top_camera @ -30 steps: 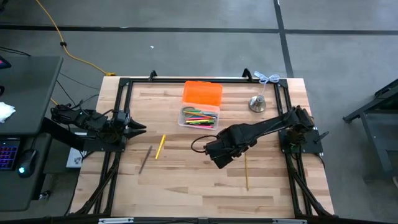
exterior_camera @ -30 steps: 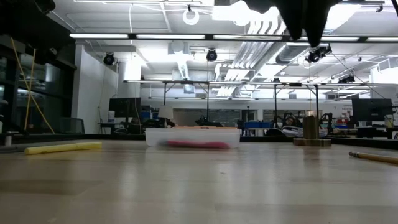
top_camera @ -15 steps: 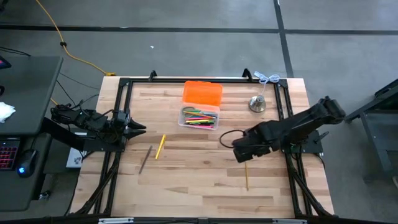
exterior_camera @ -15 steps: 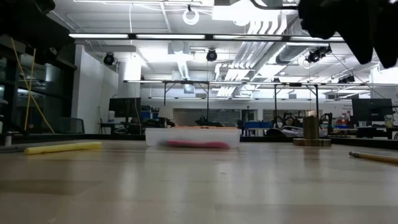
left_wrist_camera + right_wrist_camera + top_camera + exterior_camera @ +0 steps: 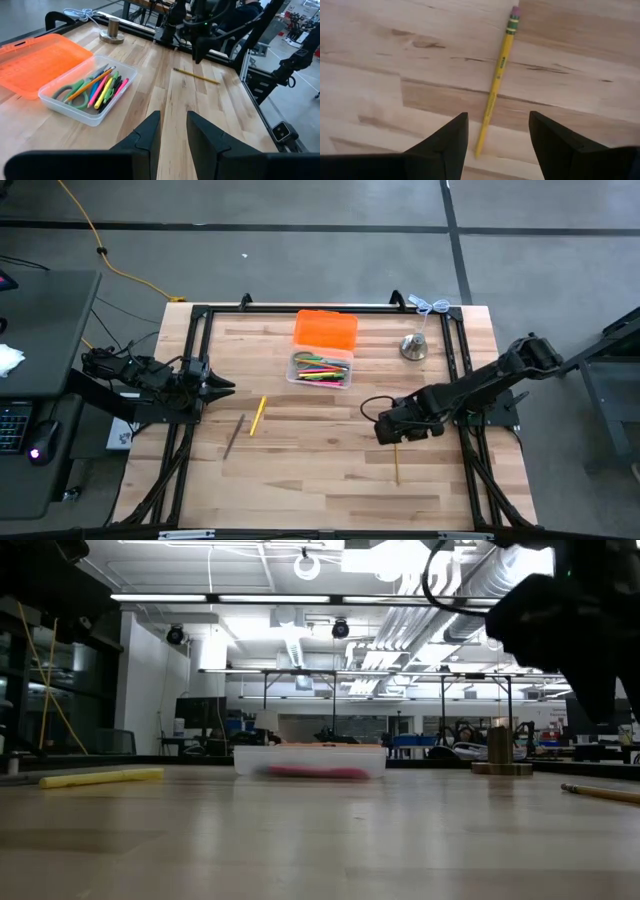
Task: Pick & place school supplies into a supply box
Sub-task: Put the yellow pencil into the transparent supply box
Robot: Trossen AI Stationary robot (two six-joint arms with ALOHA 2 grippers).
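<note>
Right gripper (image 5: 497, 137) positioned over a yellow pencil (image 5: 496, 82) on the worktop (image 5: 300, 470).
Its jaws are about half open, nothing held; the left gripper (image 5: 222, 385) is parked narrowly parted; the supply box (image 5: 321, 369) is seen near the far edge.

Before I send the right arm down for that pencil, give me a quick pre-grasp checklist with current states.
1. Right gripper open: ok, fingers about half open.
2. Right gripper holding nothing: ok.
3. Yellow pencil lined up between the fingers: ok, its lower end lies in the gap, eraser end pointing away.
4. Pencil free of other items: ok, it lies alone on the table.
5. Supply box ready: ok, orange lid folded back, supplies inside.
6. Left gripper out of the way: ok, parked at the table's left edge, holding nothing.
</note>
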